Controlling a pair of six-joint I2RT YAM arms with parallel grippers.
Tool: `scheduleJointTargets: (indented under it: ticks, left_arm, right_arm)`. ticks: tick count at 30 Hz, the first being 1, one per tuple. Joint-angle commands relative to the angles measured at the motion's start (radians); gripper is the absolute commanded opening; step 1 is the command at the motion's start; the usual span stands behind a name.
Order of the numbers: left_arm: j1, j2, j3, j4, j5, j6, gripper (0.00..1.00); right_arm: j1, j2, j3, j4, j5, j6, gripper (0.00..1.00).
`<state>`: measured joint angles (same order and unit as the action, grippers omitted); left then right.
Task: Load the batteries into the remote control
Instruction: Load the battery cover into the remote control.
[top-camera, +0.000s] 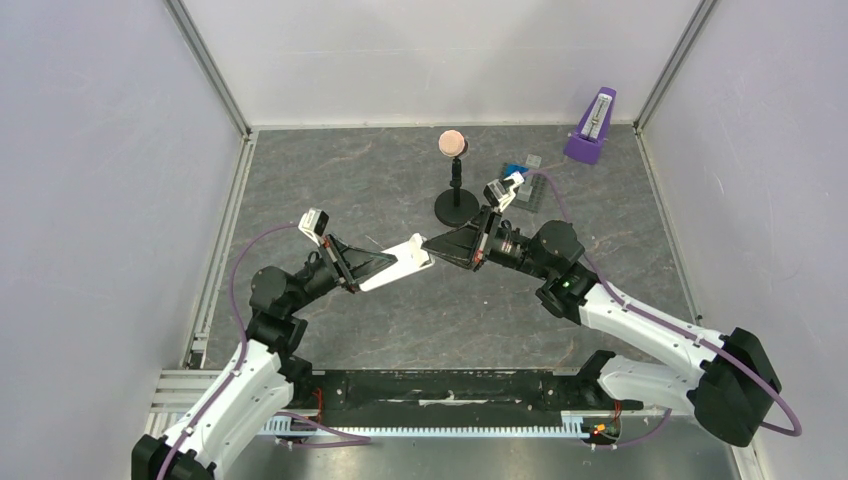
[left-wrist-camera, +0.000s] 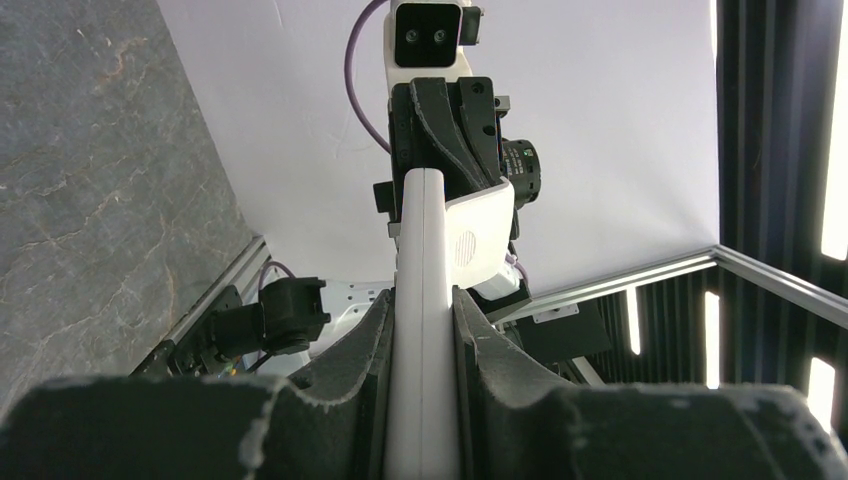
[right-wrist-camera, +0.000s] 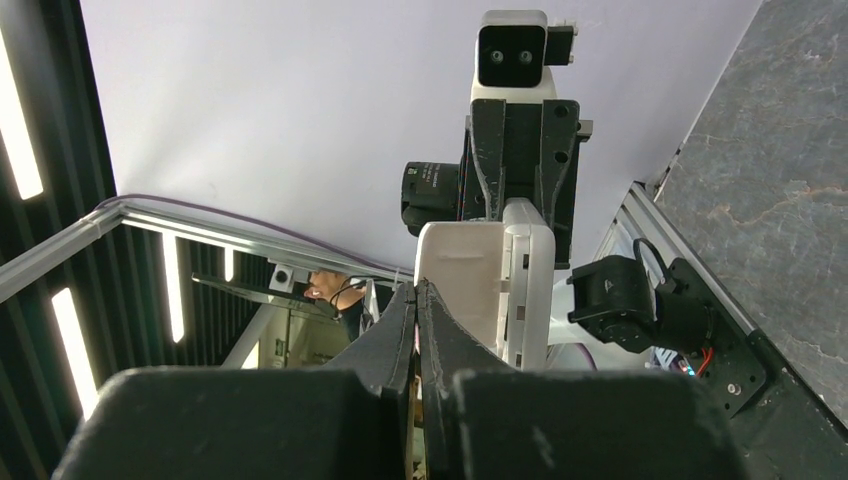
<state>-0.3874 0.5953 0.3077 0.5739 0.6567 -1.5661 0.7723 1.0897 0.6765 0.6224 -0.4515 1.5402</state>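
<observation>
White remote control (top-camera: 405, 262) clamped edge-on in the left gripper (left-wrist-camera: 424, 310) midway between the table's (top-camera: 330, 180) side edges, long axis aimed at the right gripper (top-camera: 437, 246), battery cover standing open at its far end; batteries unseen.

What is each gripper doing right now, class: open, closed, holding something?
Left gripper: closed on the remote control.
Right gripper: closed at the remote's end; whether it pinches anything cannot be told.
</observation>
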Motion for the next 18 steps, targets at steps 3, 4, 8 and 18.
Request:
scheduleJointTargets:
  ticks: [3,4,8,18]
  left_arm:
    - [0.003,-0.011,0.019,0.066,0.026,-0.040,0.02]
    - [0.002,-0.011,0.020,0.066,0.023,-0.041,0.02]
    - [0.001,-0.004,0.025,0.073,0.018,-0.052,0.02]
    - [0.003,0.002,0.027,0.095,0.019,-0.071,0.02]
  right_arm:
    - [-0.010,0.002,-0.009,-0.053,-0.010,-0.042,0.00]
    - [-0.010,0.002,-0.009,-0.063,-0.010,-0.049,0.00]
    - [-0.010,0.001,-0.009,-0.118,-0.003,-0.084,0.00]
    - [-0.010,-0.008,0.014,-0.287,0.055,-0.187,0.05]
